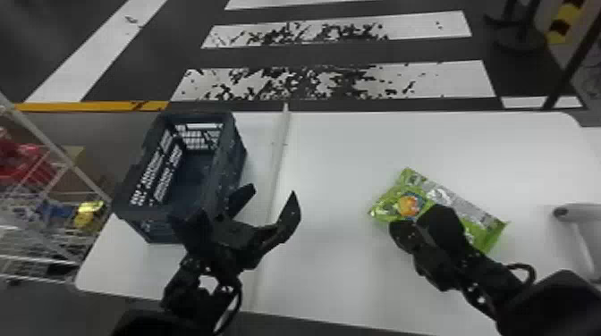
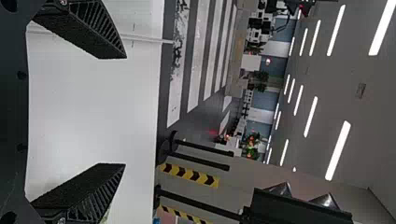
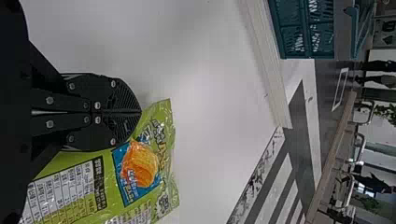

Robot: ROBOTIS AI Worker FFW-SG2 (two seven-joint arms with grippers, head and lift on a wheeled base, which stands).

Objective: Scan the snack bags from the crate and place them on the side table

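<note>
A green snack bag (image 1: 404, 203) lies on the white table, back side up, right of centre. My right gripper (image 1: 416, 219) is over its near left part and hides some of it. In the right wrist view my right gripper (image 3: 141, 112) has both fingers pressed together, with the snack bag (image 3: 161, 149) passing beneath; no hold on it shows. The dark blue crate (image 1: 190, 210) stands at the table's left, bare floor visible inside. Just right of the crate's near end, my left gripper (image 1: 273, 192) is open. The left wrist view shows my left gripper (image 2: 125, 111) spread wide with nothing between its fingers.
A pale raised strip (image 1: 278, 156) runs front to back across the table (image 1: 340, 147), right of the crate. A light grey device (image 1: 577, 219) stands at the right edge. Beyond the table's left side, a wire rack (image 1: 58, 156) holds colourful packages.
</note>
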